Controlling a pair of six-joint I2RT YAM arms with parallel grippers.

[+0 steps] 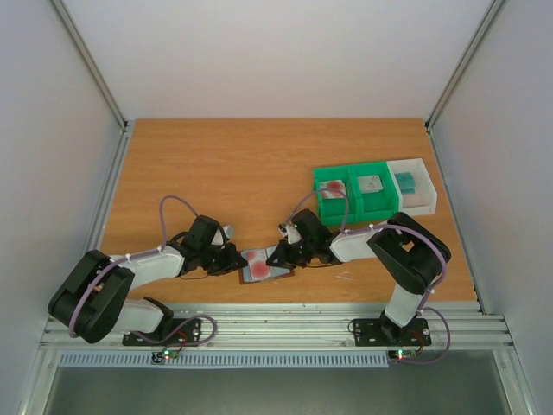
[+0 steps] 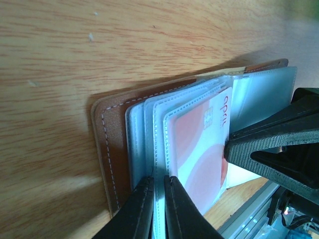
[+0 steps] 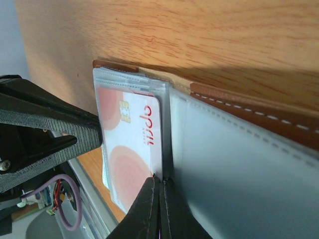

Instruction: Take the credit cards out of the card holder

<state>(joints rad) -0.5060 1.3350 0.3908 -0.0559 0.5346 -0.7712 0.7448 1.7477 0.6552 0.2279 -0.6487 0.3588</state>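
Observation:
The brown leather card holder (image 1: pixel 275 259) lies open on the table between my two grippers. A pale pinkish card with red round blots (image 1: pixel 259 266) sits in its clear sleeves. In the left wrist view my left gripper (image 2: pixel 158 185) is shut on a clear sleeve edge of the card holder (image 2: pixel 107 149), beside the pinkish card (image 2: pixel 199 149). In the right wrist view my right gripper (image 3: pixel 160 181) is shut at the pinkish card's (image 3: pixel 129 149) edge, next to the blue-grey inner pocket (image 3: pixel 239 164). Whether it pinches the card or its sleeve is hard to tell.
Two green bins stand at the right back: one (image 1: pixel 333 203) holds a pinkish card, the other (image 1: pixel 371 201) a grey card. A white bin (image 1: pixel 419 203) beside them holds a teal card. The table's front edge and metal rail are just below the card holder.

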